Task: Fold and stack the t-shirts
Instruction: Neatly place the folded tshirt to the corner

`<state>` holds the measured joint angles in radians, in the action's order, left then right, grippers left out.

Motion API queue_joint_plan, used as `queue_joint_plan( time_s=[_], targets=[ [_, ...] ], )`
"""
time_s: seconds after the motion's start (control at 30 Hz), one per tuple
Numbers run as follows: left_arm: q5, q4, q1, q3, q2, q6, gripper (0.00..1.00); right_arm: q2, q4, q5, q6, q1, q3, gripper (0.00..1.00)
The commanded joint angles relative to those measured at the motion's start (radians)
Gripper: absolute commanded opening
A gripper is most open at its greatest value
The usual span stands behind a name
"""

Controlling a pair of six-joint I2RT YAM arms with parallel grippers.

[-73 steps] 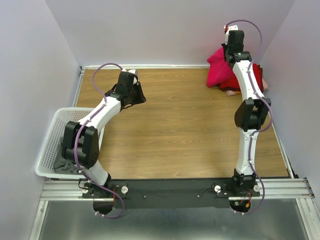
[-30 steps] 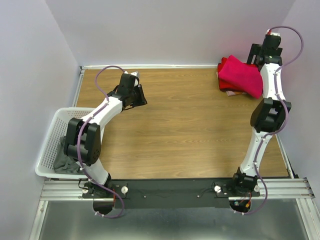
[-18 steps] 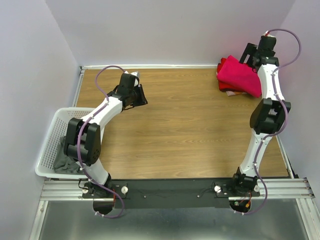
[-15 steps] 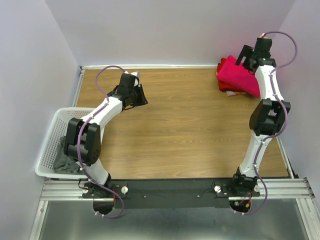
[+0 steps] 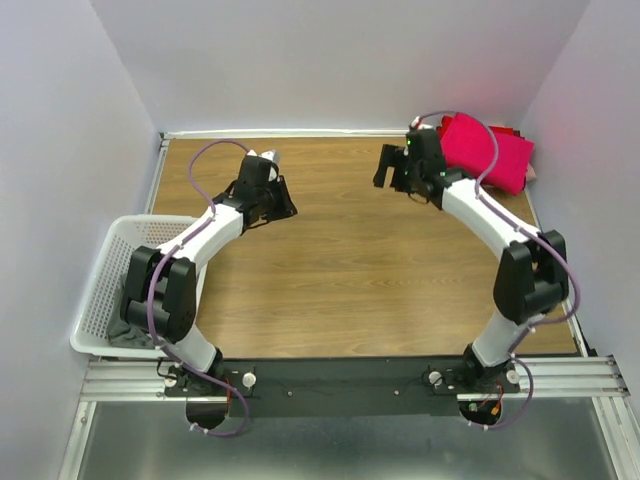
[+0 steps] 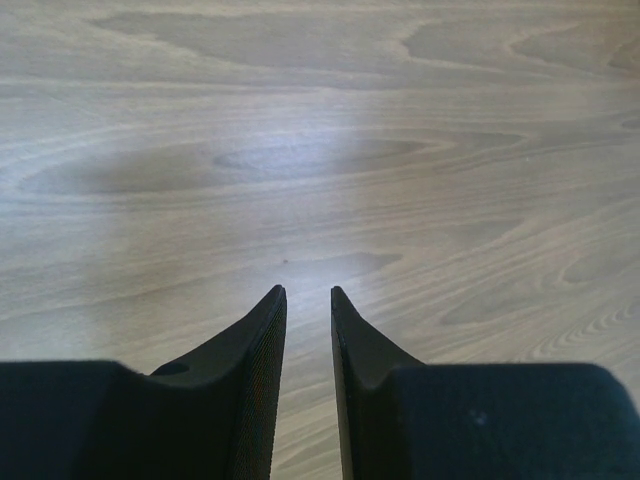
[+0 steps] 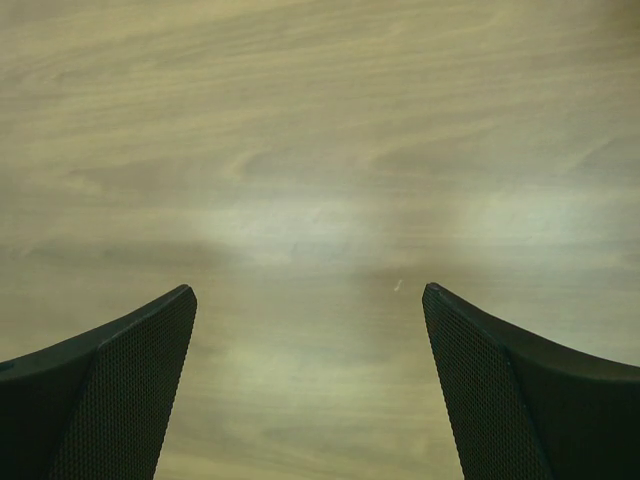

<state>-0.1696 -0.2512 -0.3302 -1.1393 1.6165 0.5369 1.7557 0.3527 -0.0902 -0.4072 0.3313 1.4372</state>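
Observation:
A folded stack of t-shirts point(image 5: 492, 152) lies at the table's far right corner, bright pink-red on top with deeper red edges point(image 5: 514, 133) showing behind. My right gripper point(image 5: 392, 172) hangs to the left of the stack, apart from it. In the right wrist view the right gripper point(image 7: 310, 290) is wide open over bare wood, with nothing between its fingers. My left gripper point(image 5: 278, 203) is over the far left part of the table. In the left wrist view the left gripper point(image 6: 305, 290) shows a narrow gap between its fingers and holds nothing.
A white lattice basket point(image 5: 103, 272) stands off the table's left edge beside the left arm, with a grey cloth point(image 5: 125, 330) in its near end. Walls close in the table at the back and both sides. The right arm's elbow point(image 5: 528, 285) stands near the right edge.
My right arm has swung left and down from above the stack to the far middle of the table, leaving the pink-red shirt on the stack. The left arm has barely moved.

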Motion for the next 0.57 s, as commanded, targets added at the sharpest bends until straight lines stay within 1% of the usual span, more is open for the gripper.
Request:
queue_joint_plan(
  time_s=[0.0, 0.07, 0.13, 0.17, 0.27, 0.37, 0.53],
  targets=[
    [0.01, 0.043, -0.036, 0.038, -0.058, 0.026, 0.32, -0.157, -0.118, -0.043, -0.086, 0.074, -0.185, 1.0],
    [0.013, 0.056, -0.052, 0.055, -0.072, 0.038, 0.32, -0.237, -0.156, 0.0, -0.111, 0.09, -0.263, 1.0],
    [0.022, 0.062, -0.064, 0.062, -0.078, 0.043, 0.32, -0.281, -0.17, 0.027, -0.123, 0.094, -0.325, 1.0],
    [0.027, 0.067, -0.072, 0.068, -0.081, 0.049, 0.32, -0.323, -0.172, 0.017, -0.122, 0.095, -0.378, 1.0],
    [0.027, 0.075, -0.076, 0.073, -0.083, 0.055, 0.32, -0.372, -0.172, -0.031, -0.108, 0.094, -0.441, 1.0],
    [0.031, 0.076, -0.078, 0.069, -0.081, 0.057, 0.32, -0.406, -0.172, -0.063, -0.11, 0.094, -0.465, 1.0],
    [0.032, 0.073, -0.079, 0.059, -0.081, 0.054, 0.32, -0.4, -0.173, -0.074, -0.114, 0.094, -0.462, 1.0]
  ],
)
